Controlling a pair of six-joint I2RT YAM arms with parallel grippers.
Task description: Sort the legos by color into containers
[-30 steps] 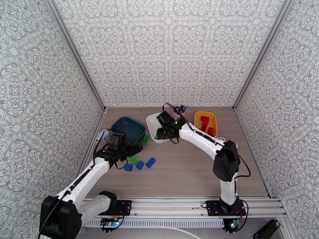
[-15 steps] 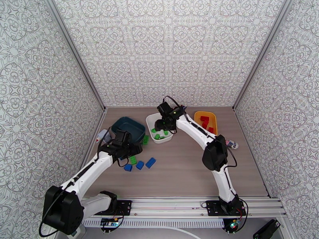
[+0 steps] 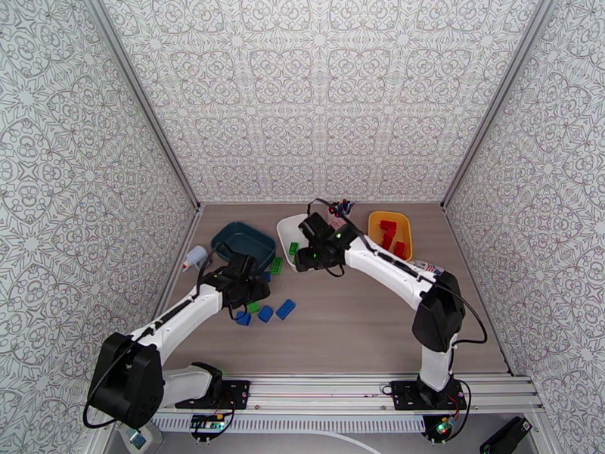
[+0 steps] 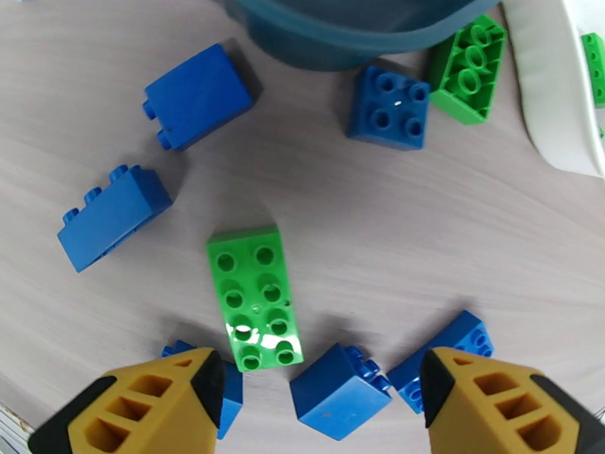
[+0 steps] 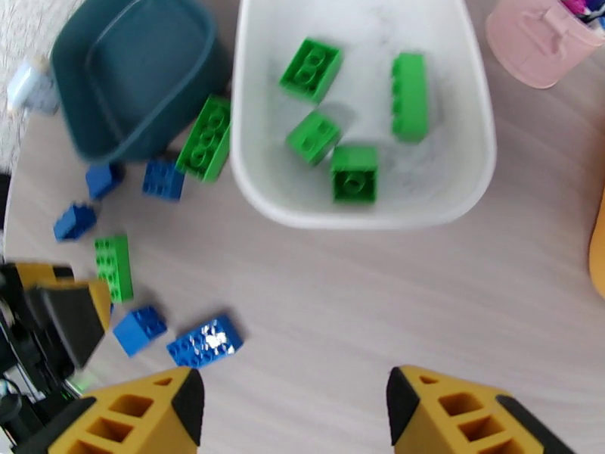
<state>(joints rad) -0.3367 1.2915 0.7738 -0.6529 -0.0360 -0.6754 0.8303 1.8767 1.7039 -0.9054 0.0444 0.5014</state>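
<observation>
1 green lego [image 4: 255, 296] ahead of left hand [image 4: 318, 370]

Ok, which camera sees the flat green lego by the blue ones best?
The left wrist camera. There the flat green lego lies large and sharp, all eight studs countable, just ahead of the left gripper. The right wrist view shows it small and blurry; from the top it is a green speck beside the arm.

Teal tub [image 4: 355, 32]: cut off by the top edge.
Pink cup [image 5: 541, 39]: cropped at the corner, contents blurred.
Yellow tub [image 5: 600, 255]: a sliver at the right edge.
Blue brick [image 4: 233, 395]: half hidden behind the left claw [image 4: 321, 380].
</observation>
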